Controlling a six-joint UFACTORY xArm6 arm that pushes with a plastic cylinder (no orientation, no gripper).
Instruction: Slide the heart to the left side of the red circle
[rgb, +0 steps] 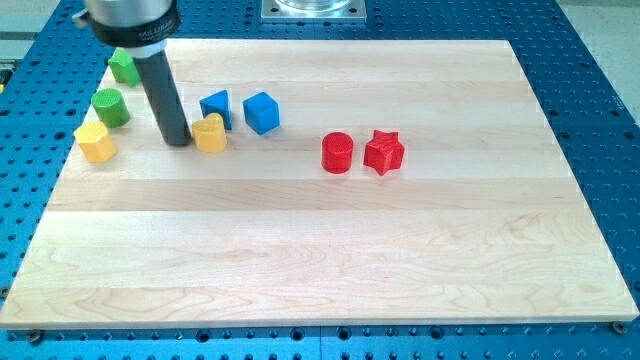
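Note:
A yellow heart (211, 133) lies on the wooden board (330, 250) at the upper left. My tip (177, 140) stands just left of the heart, touching or nearly touching its left side. The red circle (338, 153) stands right of the board's middle, well to the right of the heart, with a red star (384, 152) just right of it.
Two blue blocks (216, 107) (261, 112) sit just above and right of the heart. A green circle (110, 107), a green block (124, 67) and a yellow block (96, 142) lie left of my tip near the board's left edge.

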